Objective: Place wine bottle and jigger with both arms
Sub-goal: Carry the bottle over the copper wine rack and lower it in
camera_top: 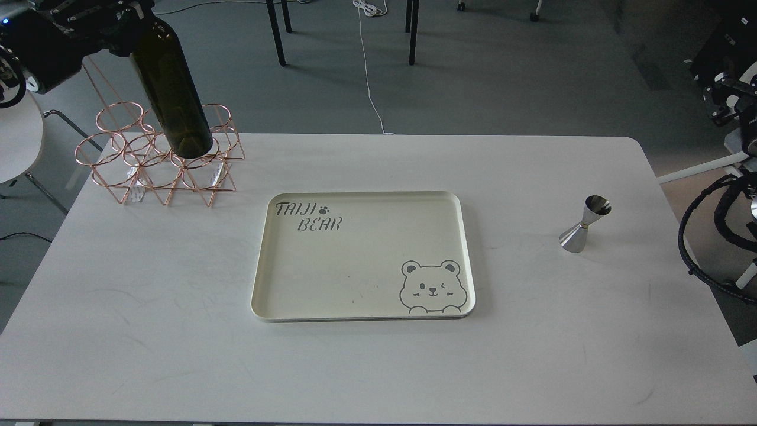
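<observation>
The wine bottle [171, 89] is dark olive-green and hangs tilted over the copper wire rack [159, 160] at the table's back left. Its base sits just above the rack's rings. My left gripper [131, 16] is shut on the bottle's shoulder and neck at the top left edge, and the neck is hidden behind it. The silver jigger [584, 225] stands upright on the table at the right, untouched. My right arm shows only as dark parts at the right edge. Its gripper [718, 100] is out of view.
A cream tray [361, 198] with a bear print lies empty in the table's middle. A black cable loop [689, 236] hangs off the table's right edge. Chair legs and a white cord are on the floor behind the table.
</observation>
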